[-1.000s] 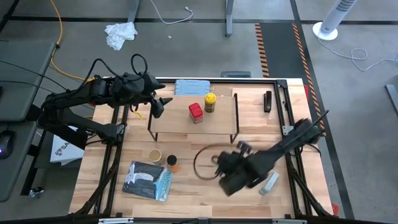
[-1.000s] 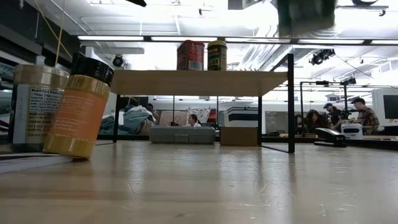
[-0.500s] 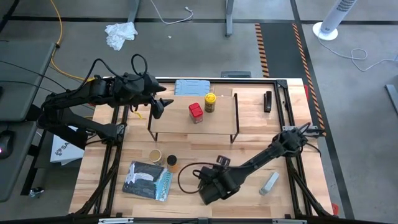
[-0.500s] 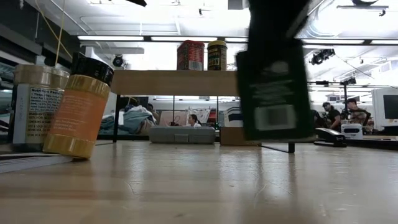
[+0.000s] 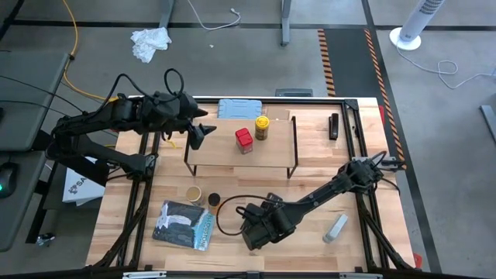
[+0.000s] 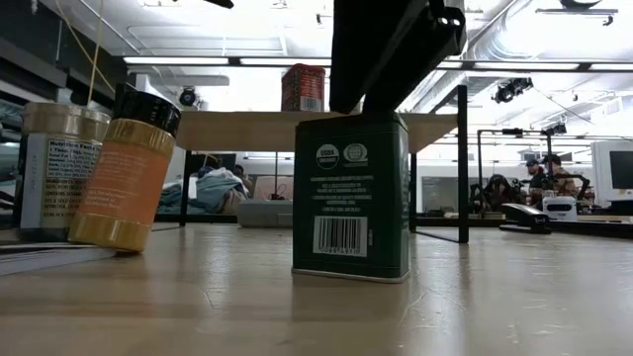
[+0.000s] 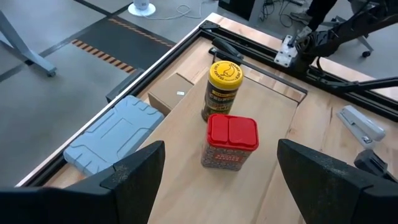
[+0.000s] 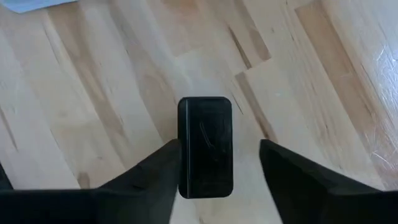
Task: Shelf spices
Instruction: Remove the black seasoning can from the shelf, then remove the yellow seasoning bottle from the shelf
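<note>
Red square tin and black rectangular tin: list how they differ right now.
The red square tin stands on the shelf; the black rectangular tin stands on the table. The red tin has no gripper near it; the black tin sits between the right gripper's spread fingers. Both stand upright.

Five spices (image 5: pixel 243 140), one shelf (image 5: pixel 225 155), one case (image 5: pixel 238 108), two grippers (image 5: pixel 256 231).

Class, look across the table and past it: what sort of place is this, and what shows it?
Probably a robotics lab or workshop: people at desks behind, hazard-striped tape on a concrete floor, and a framed wooden table with two arms.
</note>
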